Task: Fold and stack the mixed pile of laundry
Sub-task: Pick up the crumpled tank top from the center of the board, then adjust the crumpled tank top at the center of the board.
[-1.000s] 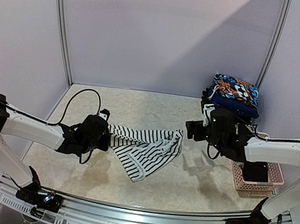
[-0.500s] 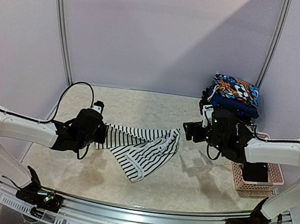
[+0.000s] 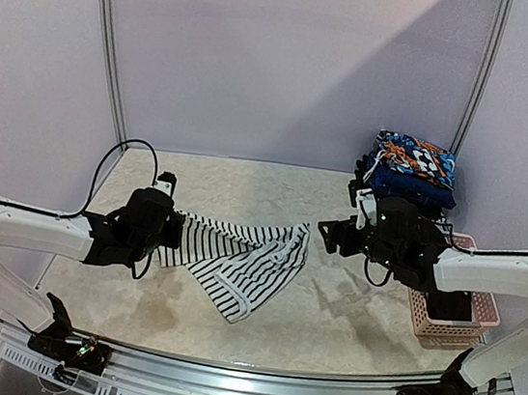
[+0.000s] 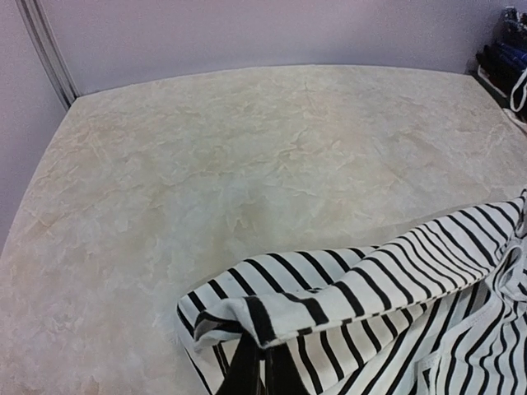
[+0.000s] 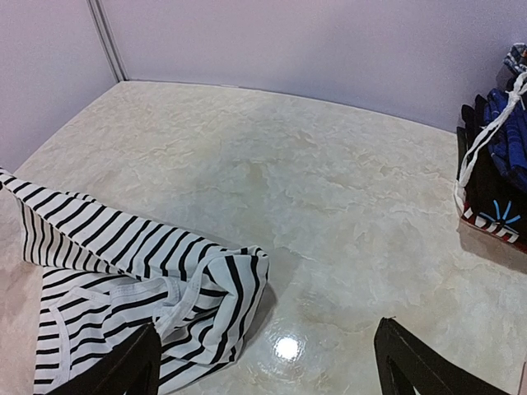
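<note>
Black-and-white striped garment (image 3: 236, 262) is the item being worked. It lies on the table (image 3: 246, 185), left of centre, between the two arms.

**Tool state**
- The left gripper (image 3: 170, 229) is closed tight on the garment's left edge. In the left wrist view a doubled fold of the striped cloth (image 4: 354, 304) is draped over the dark fingertips (image 4: 247, 374).
- The right gripper (image 3: 329, 233) is held with its fingers wide apart and nothing between them. In the right wrist view the bunched right end of the cloth (image 5: 140, 271) lies just ahead of the jaws, toward their left finger; no contact can be seen.

**Orientation**
- The long axis of the garment runs left to right across the table, from the pinched edge to the bunched end near the right gripper.
- A loose, rumpled lobe hangs off that axis toward the near edge, so the cloth is not yet flat.

**Step in hand**
- The step is judged to be spreading the garment before the first fold. No fold has been formed.
- A folded stack (image 3: 414, 167) sits at the far right, behind a pink basket (image 3: 452, 325).

**Next move**
- The right gripper should be lowered onto the bunched right end and closed on a single layer at a corner or hem.
- The cloth should then be drawn taut between the two grippers along its long axis, so that the rumpled lobe is pulled flat.
- A double layer should not be picked up, as the bunching would be kept.
</note>
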Motion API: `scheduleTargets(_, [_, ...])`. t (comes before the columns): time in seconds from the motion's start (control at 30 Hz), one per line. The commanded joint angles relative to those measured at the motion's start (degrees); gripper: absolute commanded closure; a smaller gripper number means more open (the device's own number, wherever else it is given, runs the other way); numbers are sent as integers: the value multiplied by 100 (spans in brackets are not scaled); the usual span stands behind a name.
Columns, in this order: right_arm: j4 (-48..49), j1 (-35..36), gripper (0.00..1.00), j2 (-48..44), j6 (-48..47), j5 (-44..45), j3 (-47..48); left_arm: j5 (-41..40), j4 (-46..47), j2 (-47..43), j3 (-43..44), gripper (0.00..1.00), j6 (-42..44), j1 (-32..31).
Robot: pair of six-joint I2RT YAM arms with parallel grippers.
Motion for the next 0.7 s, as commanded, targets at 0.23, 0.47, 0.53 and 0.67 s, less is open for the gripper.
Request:
scheduleTargets(0.23, [266,-32,9,-63,-208,-371,-104,-402,64,-271,-8,100,297,272])
scheduleTargets(0.47, [280,-30,9,4,-312,-558,-60,-418,97,-361,-30,100,342,331])
scheduleTargets(0.53, [247,-36,9,-14,-331,-627,-45,-412,113,-392,-58,100,337,340])
scheduleTargets(0.67, [126,-35,10,-105,-354,-811,-3,-351,165,-420,-110,100,314,349])
